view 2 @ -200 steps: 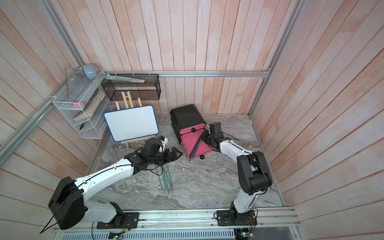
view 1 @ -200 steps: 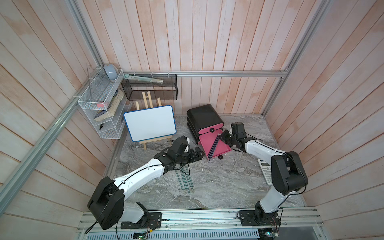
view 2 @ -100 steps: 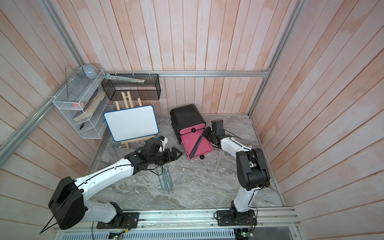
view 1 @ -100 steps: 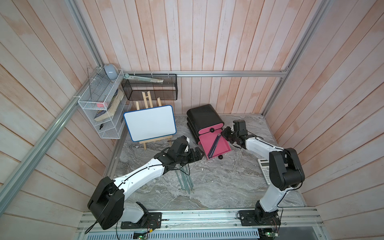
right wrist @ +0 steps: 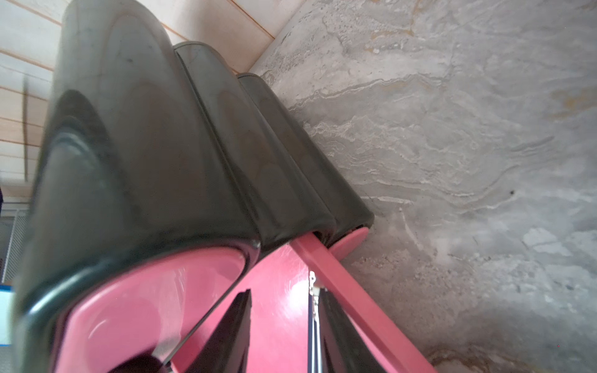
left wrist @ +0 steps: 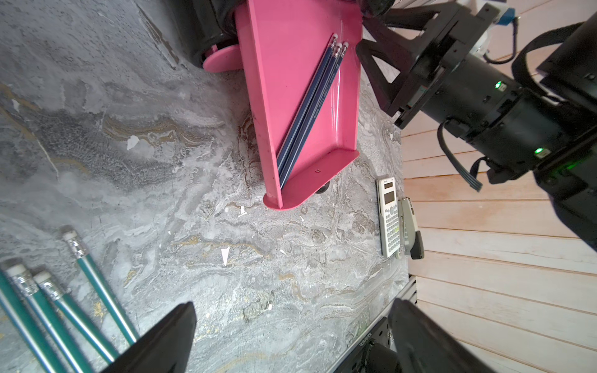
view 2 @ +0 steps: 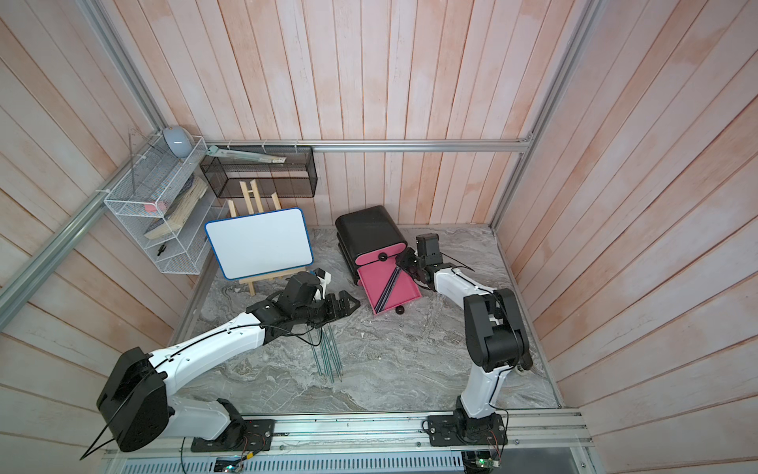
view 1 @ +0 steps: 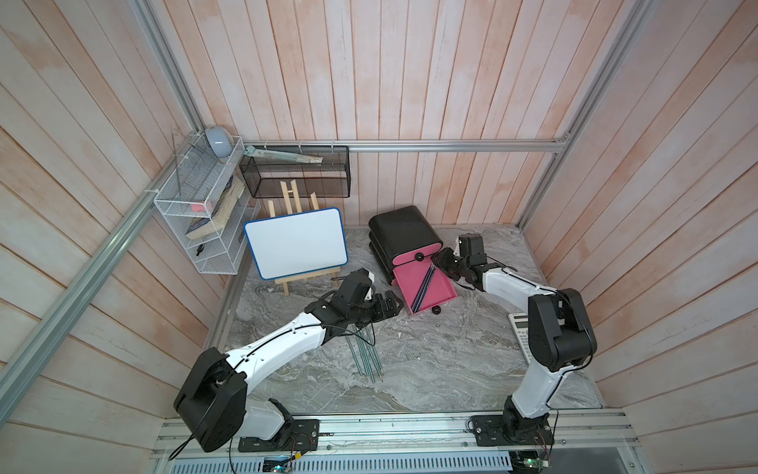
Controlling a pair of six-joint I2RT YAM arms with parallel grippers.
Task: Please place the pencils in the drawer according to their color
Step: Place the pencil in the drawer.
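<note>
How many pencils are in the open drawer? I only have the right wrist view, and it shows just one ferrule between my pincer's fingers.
Observer: Three dark pencils lie side by side, diagonally across the pulled-out pink drawer; the left wrist view shows them.
Operator: Are any pencils on the table?
Observer: Yes. Teal-green pencils lie bunched on the table, partly under the left arm. At least four show.
Operator: Is the left pincer holding one?
Observer: No. The left pincer is open, with nothing between its fingers.
</note>
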